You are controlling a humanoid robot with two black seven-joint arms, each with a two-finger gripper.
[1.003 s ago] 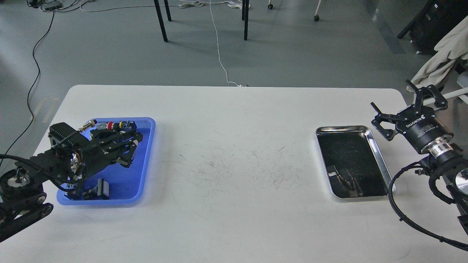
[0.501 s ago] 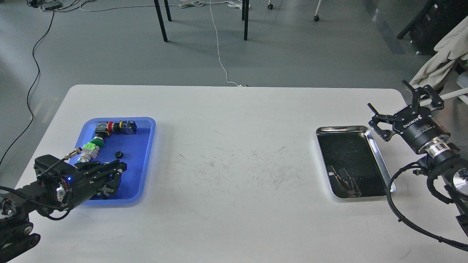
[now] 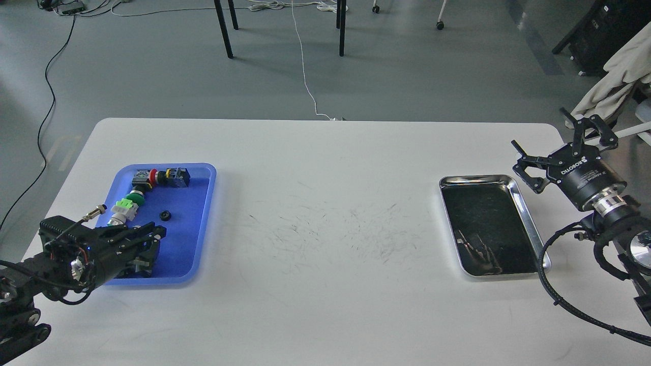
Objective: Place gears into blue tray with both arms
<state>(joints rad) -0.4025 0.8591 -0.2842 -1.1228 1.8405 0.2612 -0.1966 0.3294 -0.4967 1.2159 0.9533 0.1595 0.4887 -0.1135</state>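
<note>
The blue tray [image 3: 189, 229] lies at the table's left. One small black gear [image 3: 165, 215] rests on its floor near the middle, touching nothing else. My left gripper [image 3: 154, 245] hovers over the tray's near-left corner, below and left of the gear; it is open and holds nothing. Part of that corner is hidden behind it. My right gripper [image 3: 555, 146] hangs at the far right, just past the steel tray's far right corner, with its fingers spread wide and empty.
Coloured push-button switches lie in the blue tray's far-left part: a red one [image 3: 154, 176], a green one [image 3: 134, 197] and a light-green one [image 3: 122, 208]. The shiny steel tray [image 3: 530, 219] sits at the right. Table legs and cables are on the floor beyond.
My left arm pulled back toward the near-left, off the middle of the blue tray, uncovering the switches and the gear. The right gripper barely shifted.
</note>
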